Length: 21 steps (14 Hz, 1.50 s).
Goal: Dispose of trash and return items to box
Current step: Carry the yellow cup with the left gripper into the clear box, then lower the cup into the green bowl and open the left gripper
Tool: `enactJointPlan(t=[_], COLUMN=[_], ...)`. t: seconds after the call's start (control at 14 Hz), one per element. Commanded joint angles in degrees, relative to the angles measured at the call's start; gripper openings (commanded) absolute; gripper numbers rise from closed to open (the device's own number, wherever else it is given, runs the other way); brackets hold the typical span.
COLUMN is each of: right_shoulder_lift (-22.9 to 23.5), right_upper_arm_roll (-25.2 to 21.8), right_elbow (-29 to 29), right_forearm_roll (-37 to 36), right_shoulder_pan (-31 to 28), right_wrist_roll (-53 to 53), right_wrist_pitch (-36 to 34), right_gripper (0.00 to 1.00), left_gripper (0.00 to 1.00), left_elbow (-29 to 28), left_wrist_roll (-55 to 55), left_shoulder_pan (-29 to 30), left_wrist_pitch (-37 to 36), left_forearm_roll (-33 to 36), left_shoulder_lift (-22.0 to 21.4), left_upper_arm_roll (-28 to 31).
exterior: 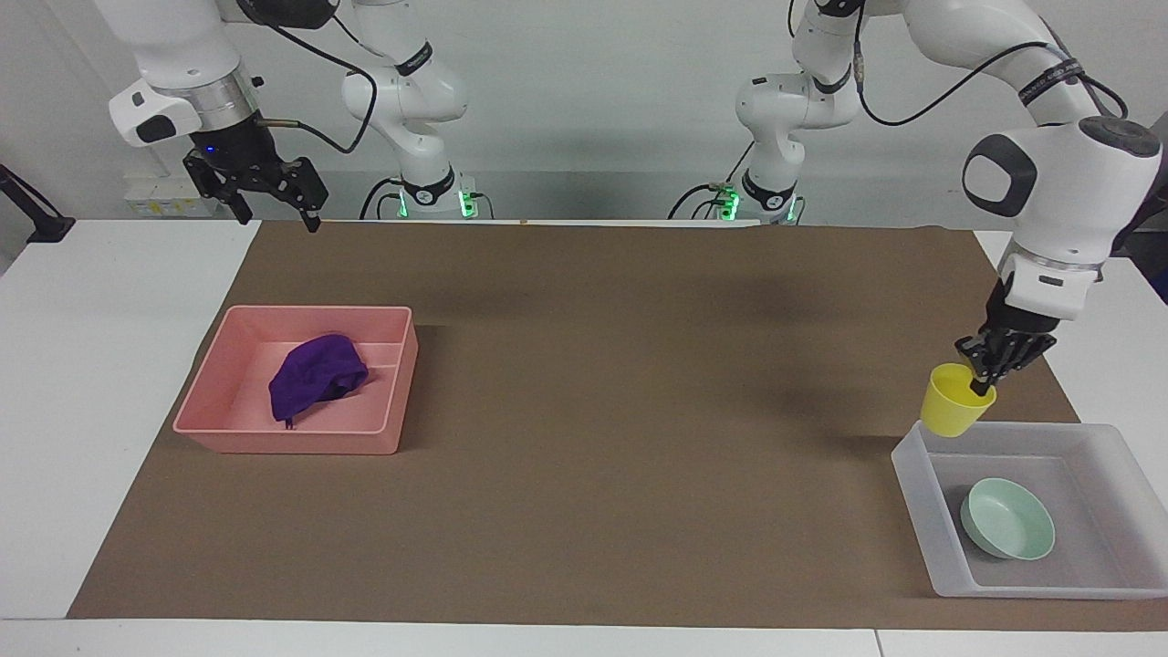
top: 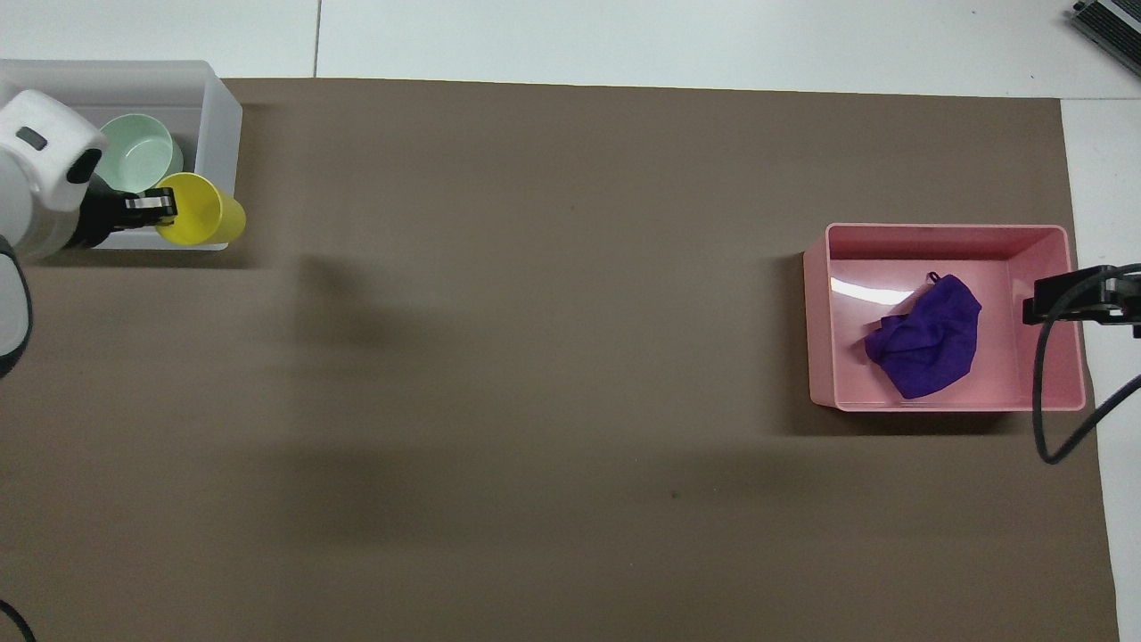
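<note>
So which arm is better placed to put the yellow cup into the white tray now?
The left arm. Its left gripper already pinches the rim of the yellow cup, up in the air at the corner of the white tray. The right gripper waits near the pink tray, at the right arm's end.

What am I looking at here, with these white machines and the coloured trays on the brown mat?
Two robot arms, seen from across the table and from above. The left gripper holds a small bright-yellow plastic cup by its rim, in the air over the edge of a frosted-white translucent tray. A shallow mint-green bowl lies inside that tray. At the right arm's end, a deep-purple fabric rag lies in a pink opaque tray. The right gripper waits, raised and open.
</note>
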Motion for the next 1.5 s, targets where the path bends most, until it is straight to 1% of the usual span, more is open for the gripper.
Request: enactJointPlan(t=[0.0,0.14,0.21,0.36,0.5,0.64,0.79,0.93,1.07,1.21,1.43], right_shoulder_lift=[-0.27,-0.27,-0.27,-0.27,-0.27,-0.27,-0.27,-0.27,-0.36,-0.44,-0.44], right_upper_arm_roll=[0.36,0.36,0.36,0.36,0.36,0.36,0.36,0.36,0.36,0.36,0.36], right_elbow=[-0.31,-0.31,-0.31,-0.31,-0.31,-0.31,-0.31,-0.40,-0.66,-0.75,-0.75], right_forearm_roll=[0.80,0.80,0.80,0.80,0.71,0.80,0.80,0.80,0.80,0.80,0.71], right_shoulder_pan=[-0.44,-0.44,-0.44,-0.44,-0.44,-0.44,-0.44,-0.44,-0.44,-0.44,-0.44], right_wrist_roll=[0.64,0.64,0.64,0.64,0.64,0.64,0.73,0.73,0.64,0.64,0.73], right_wrist_pitch=[-0.48,-0.57,-0.57,-0.57,-0.48,-0.48,-0.48,-0.57,-0.48,-0.48,-0.48], right_gripper=[1.00,1.00,1.00,1.00,1.00,1.00,1.00,1.00,1.00,1.00,1.00], left_gripper=[0.00,0.00,0.00,0.00,0.00,0.00,0.00,0.00,0.00,0.00,0.00], left_elbow=[7.13,12.66,13.99,14.44,18.29,17.88,17.96,17.79,17.43,12.71,9.44], left_wrist_roll=[0.65,0.56,0.65,0.73,0.65,0.56,0.56,0.47,0.47,0.56,0.56], left_shoulder_pan=[2.46,3.69,4.30,5.97,7.63,7.65,8.08,8.09,8.18,8.00,7.82], left_wrist_pitch=[-1.10,-5.74,-6.11,-5.07,-4.01,0.10,1.53,5.30,7.58,11.79,13.13], left_forearm_roll=[-0.20,-1.26,-1.35,-2.66,-5.46,-7.49,-7.50,-7.24,-6.97,-6.97,-7.06], left_shoulder_lift=[5.05,7.86,8.83,10.15,13.92,15.25,17.80,19.91,21.05,20.80,19.75], left_upper_arm_roll=[-0.71,-0.80,-0.97,-1.15,-1.06,-0.97,-0.97,-0.88,-0.79,-0.79,-0.88])
